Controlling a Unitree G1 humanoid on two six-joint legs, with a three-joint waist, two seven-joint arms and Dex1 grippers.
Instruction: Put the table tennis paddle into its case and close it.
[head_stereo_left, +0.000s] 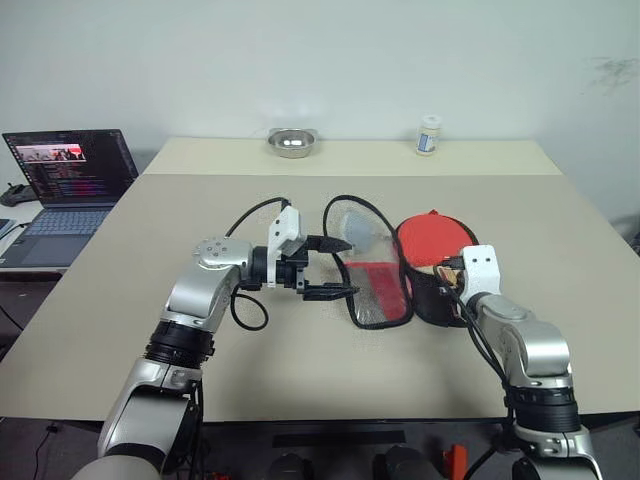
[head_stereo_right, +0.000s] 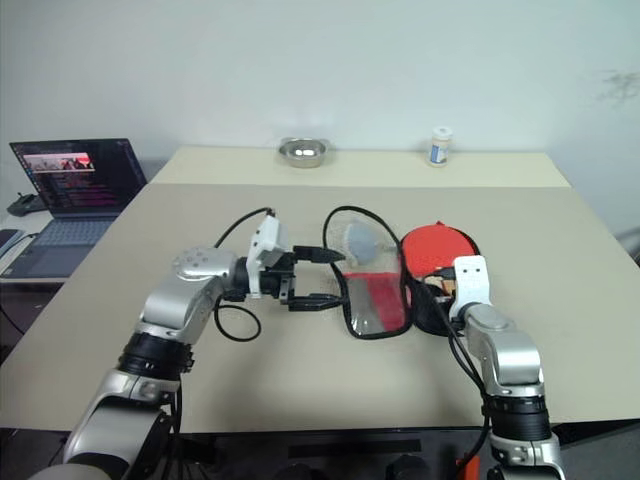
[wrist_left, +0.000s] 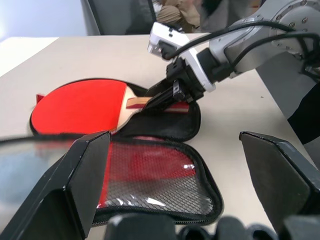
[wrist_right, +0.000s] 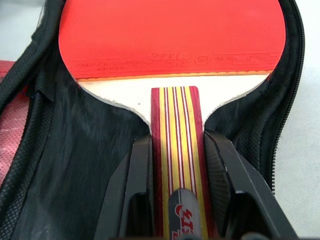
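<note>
The case (head_stereo_left: 377, 292) lies unzipped and spread open at the table's middle, its red mesh-pocket flap (wrist_left: 150, 175) on the left and its black-lined half (wrist_right: 75, 150) on the right. The table tennis paddle (head_stereo_left: 432, 238) rests in that black half, red face up, handle towards me. My right gripper (wrist_right: 177, 150) is shut on the striped wooden handle (wrist_right: 175, 115), one finger pressed to each side. My left gripper (head_stereo_left: 340, 268) hovers open at the case's left edge, pointing right, with nothing between its fingers (wrist_left: 75, 185).
A steel bowl (head_stereo_left: 293, 143) and a small white bottle (head_stereo_left: 429, 135) stand at the table's far edge. An open laptop (head_stereo_left: 70, 180) sits on a lower surface to the left. Bare tabletop surrounds the case on all sides.
</note>
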